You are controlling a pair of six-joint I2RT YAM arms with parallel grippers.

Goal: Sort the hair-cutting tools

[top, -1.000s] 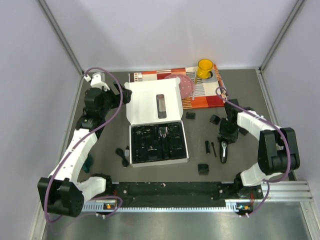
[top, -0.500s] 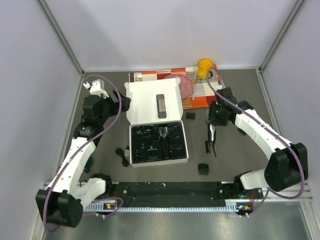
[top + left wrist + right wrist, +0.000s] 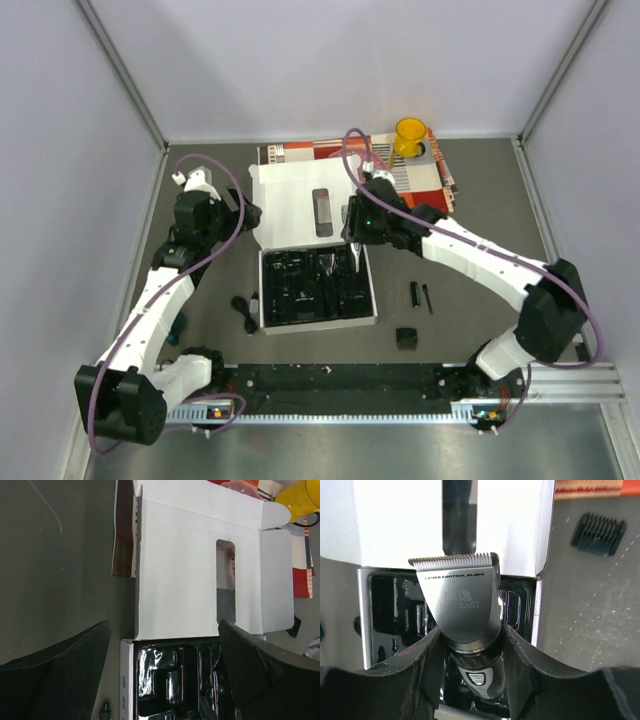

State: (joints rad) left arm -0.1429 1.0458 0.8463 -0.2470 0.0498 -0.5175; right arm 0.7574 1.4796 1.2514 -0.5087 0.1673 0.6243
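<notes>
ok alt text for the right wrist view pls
The right gripper holds the electric clipper between its jaws, blade end pointing away, over the black moulded tray of an open white box. A black guard comb lies on the dark table at upper right.

- One clipper (image 3: 462,605)
- Two guard combs that I can see: a near comb (image 3: 406,338) and a far comb (image 3: 598,527)
- Two thin black sticks (image 3: 414,293), right of the box
- One black cord (image 3: 243,310), left of the box
- One white box (image 3: 300,205)
- One yellow cup (image 3: 410,135)
- One striped mat (image 3: 425,190)
</notes>
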